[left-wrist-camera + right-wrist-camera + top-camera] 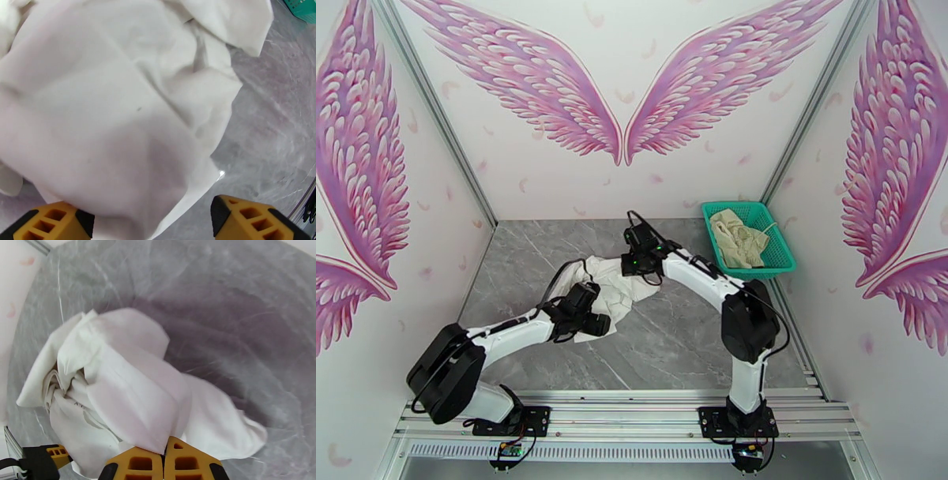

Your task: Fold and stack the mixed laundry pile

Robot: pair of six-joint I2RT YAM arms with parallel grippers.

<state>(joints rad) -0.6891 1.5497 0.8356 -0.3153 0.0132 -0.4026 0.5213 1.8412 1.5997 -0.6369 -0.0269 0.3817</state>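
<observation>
The large white cloth shirt is bunched, unfolded, at the middle of the grey marble table. A fold of it is pinched by the clenched right gripper, while the left gripper is held spread over its edge. The cream-beige garment lies in the teal mesh basket. Nothing is judged folded or stacked yet.

No readable text, labels, brands, numbers or signs on anything
</observation>
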